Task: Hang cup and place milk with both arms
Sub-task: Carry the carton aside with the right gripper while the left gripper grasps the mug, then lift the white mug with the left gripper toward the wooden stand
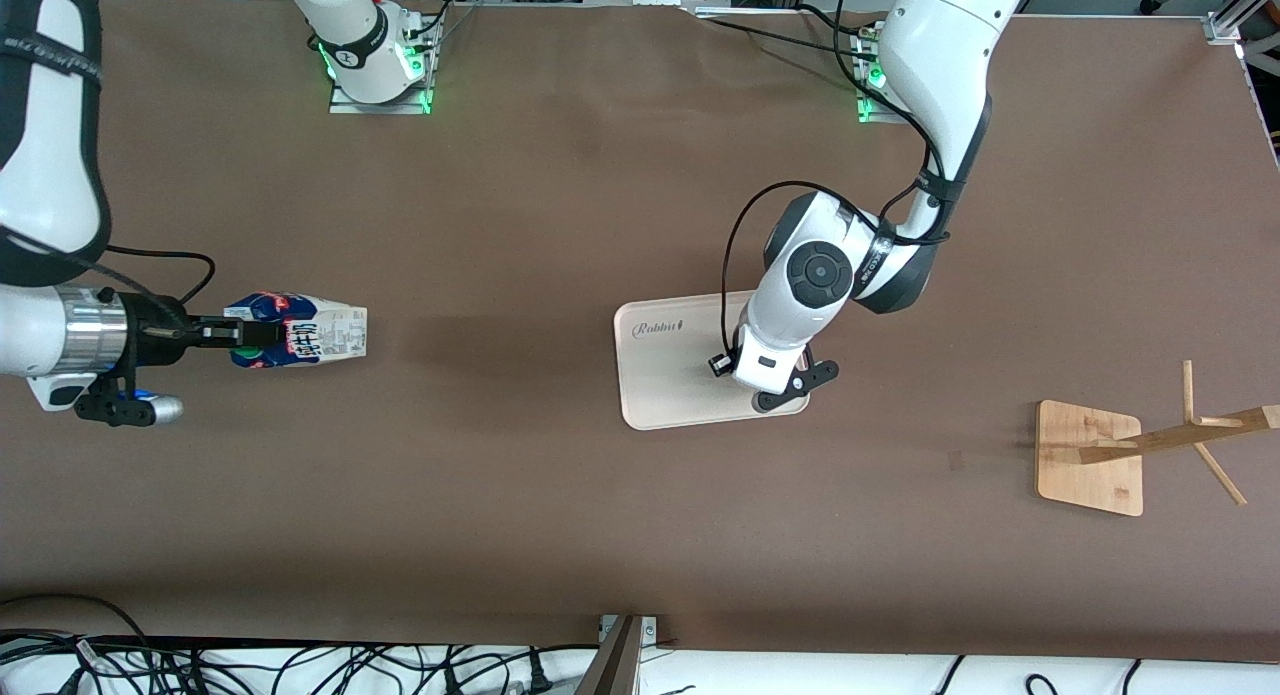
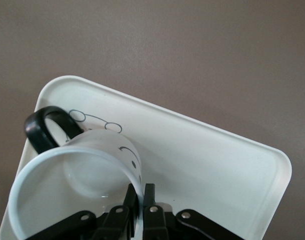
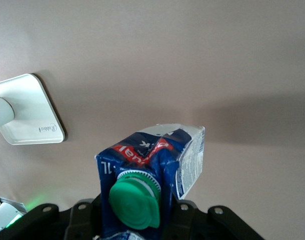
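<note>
Left gripper (image 2: 138, 212) over the white tray (image 1: 660, 395) mid-worktop, jaws clamped on the rim of the cup (image 2: 77, 175) on that tray. Right gripper (image 1: 232, 332) at the right arm's end, jaws closed on the top of the milk (image 1: 315, 333), held sideways. Wooden rack (image 1: 1095, 457) at the left arm's end.

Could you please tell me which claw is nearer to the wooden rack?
Left. The left claw is over the tray, shut on the cup, nearer the rack. The right claw holds the milk toward the right arm's end.
</note>
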Tool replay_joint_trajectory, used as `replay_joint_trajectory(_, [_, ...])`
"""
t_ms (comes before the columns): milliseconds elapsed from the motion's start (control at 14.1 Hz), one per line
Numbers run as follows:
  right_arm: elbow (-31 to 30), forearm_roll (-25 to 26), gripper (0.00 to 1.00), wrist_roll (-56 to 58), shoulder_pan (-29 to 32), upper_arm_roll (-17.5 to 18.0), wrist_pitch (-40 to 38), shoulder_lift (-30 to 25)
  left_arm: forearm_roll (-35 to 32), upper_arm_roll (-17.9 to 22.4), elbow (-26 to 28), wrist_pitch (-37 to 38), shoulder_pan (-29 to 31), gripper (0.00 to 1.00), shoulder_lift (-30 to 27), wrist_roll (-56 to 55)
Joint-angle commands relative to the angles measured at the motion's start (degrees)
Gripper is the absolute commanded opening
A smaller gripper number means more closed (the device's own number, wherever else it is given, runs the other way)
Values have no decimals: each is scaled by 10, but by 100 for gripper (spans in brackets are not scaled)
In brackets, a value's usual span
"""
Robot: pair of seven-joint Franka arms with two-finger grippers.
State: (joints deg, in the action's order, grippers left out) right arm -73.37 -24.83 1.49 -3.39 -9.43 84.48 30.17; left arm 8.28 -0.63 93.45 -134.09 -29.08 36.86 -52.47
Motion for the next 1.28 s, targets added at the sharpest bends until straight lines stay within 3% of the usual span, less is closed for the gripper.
replay_joint_trajectory(0, [-34,-8,39,14,2,5,37,-11,-11,5,4,7,-5,0,-8,4])
replay_joint_trajectory(142, [-54,4,39,32,0,6,90,-13,-12,5,6,14,-5,0,-26,4])
replay_joint_trajectory(354, [-65,27,39,48,-6,9,132,-14,-25,14,2,109,8,0,-98,24])
replay_joint_trajectory(779, [-176,26,39,92,-7,17,239,-45,-79,13,1,269,125,0,-225,250])
replay_joint_trajectory(1204, [-265,26,39,106,-7,35,334,-75,-151,57,-63,314,156,0,-239,459])
